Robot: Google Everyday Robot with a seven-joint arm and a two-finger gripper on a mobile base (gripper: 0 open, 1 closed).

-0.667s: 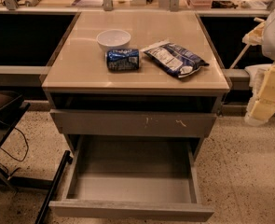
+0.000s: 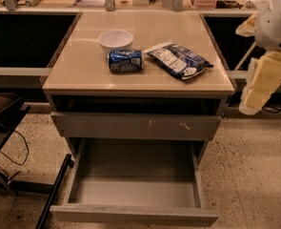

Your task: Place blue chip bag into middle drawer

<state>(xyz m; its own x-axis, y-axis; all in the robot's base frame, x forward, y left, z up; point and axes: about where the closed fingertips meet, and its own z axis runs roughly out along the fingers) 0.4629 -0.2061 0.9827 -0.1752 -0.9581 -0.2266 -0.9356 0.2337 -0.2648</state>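
Observation:
The blue chip bag (image 2: 179, 61) lies flat on the right half of the beige cabinet top (image 2: 83, 75), just right of a blue soda can (image 2: 125, 61) lying on its side. The middle drawer (image 2: 135, 214) is pulled out wide open below, with its smooth grey inside bare. My gripper (image 2: 249, 105), with pale yellow fingers pointing down, hangs at the right edge of the view. It is beside the cabinet's right front corner, higher than the bag and apart from it, and nothing shows in it.
A white bowl (image 2: 115, 40) stands behind the can. A closed grey drawer front with pale scratch marks (image 2: 135, 126) sits above the open drawer. A dark stand and cable (image 2: 6, 128) are on the floor at left. Speckled floor surrounds the cabinet.
My gripper has shifted a little to the left and up, closer to the cabinet's right side. The bag, can, bowl and drawer have not moved.

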